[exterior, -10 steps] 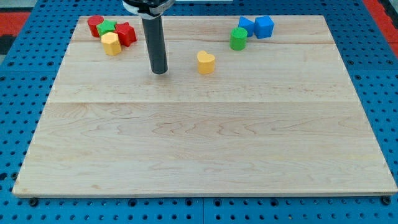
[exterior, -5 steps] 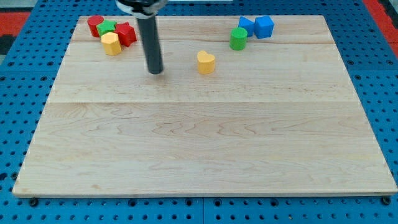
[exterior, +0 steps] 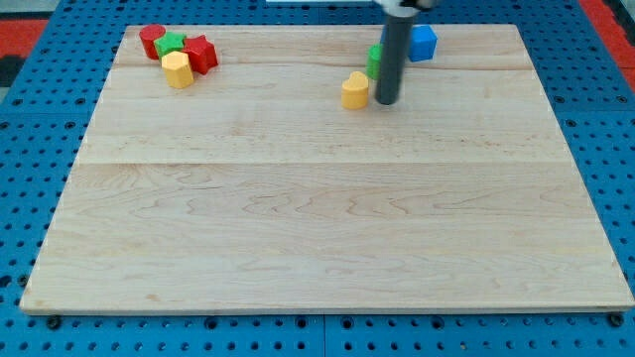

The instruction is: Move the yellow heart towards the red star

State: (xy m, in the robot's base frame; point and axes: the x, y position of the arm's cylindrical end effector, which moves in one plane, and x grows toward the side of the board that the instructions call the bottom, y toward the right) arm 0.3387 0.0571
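While my tip sits just right of yellow heart, green block behind rod, no gripper.

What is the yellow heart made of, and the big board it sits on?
The yellow heart, just to the view's left of my tip, looks like smooth plastic or painted wood: one even, bright colour, no grain showing. The board looks like pale, unpainted wood: grain lines and plank seams run across it.

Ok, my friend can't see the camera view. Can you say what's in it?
My tip rests just right of the yellow heart near the wooden board's top. The red star sits at top left, clustered with other red, green and yellow blocks.
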